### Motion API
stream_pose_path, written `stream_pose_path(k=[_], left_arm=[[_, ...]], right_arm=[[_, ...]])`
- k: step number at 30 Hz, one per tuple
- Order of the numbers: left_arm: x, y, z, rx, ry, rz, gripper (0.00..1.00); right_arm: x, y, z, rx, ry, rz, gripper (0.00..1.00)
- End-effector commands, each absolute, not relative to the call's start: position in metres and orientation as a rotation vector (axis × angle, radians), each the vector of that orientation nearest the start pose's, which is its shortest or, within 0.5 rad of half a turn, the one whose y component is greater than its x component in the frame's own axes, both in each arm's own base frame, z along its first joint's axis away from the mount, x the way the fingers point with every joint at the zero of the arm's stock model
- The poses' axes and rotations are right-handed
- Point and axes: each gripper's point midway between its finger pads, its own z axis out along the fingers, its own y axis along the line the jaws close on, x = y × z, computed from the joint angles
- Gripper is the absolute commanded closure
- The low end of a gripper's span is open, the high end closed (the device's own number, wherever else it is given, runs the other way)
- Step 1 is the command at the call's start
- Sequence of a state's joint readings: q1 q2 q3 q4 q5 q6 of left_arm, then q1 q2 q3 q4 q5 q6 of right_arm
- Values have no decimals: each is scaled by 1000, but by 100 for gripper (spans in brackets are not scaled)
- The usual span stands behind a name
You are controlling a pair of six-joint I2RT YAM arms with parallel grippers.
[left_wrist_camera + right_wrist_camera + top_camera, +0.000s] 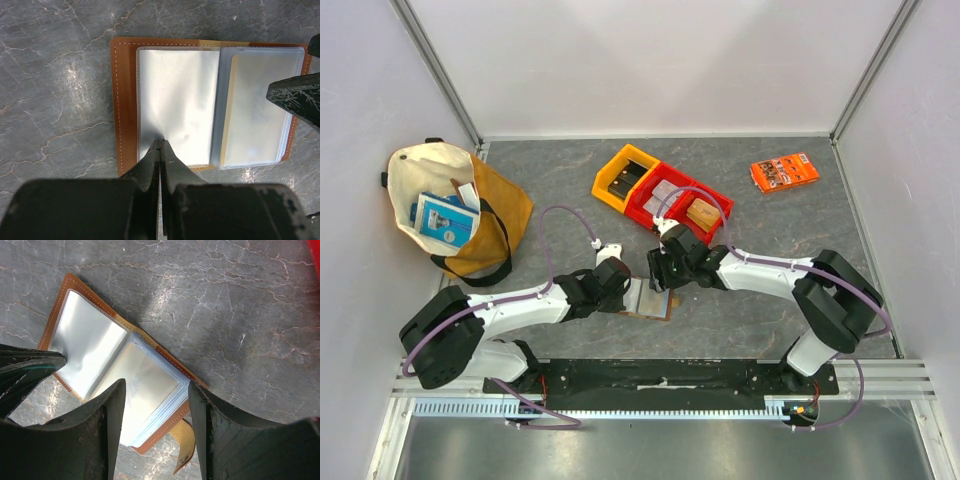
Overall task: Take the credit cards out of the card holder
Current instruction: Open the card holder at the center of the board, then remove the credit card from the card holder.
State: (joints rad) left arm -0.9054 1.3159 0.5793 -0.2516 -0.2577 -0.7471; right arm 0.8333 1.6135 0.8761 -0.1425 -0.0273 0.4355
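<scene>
Leather card holder (125,100) is laid open, touched by the shut left gripper (160,145), right gripper (156,390) spread above it; credit cards (255,110) are not yet extracted.

On the grey marbled tabletop (750,300), a cream-and-mustard tote bag (450,205) sits at the left, a yellow bin (623,178) touches red bins (675,205), and an orange packet (785,172) lies far right.
</scene>
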Motion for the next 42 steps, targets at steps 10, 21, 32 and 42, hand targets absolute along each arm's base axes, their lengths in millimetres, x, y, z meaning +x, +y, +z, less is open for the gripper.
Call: stream_pose_path(k=[10, 21, 32, 42], left_arm=[[194, -221, 23, 57, 2530, -371, 98], [193, -223, 24, 58, 2530, -382, 98], [193, -225, 25, 57, 2530, -398, 98], [192, -228, 28, 60, 2527, -423, 98]], right_arm=[[249, 313, 53, -553, 2441, 616, 43], [248, 315, 51, -567, 2448, 631, 48], [242, 325, 65, -586, 2424, 721, 58], [239, 329, 78, -584, 2404, 776, 52]])
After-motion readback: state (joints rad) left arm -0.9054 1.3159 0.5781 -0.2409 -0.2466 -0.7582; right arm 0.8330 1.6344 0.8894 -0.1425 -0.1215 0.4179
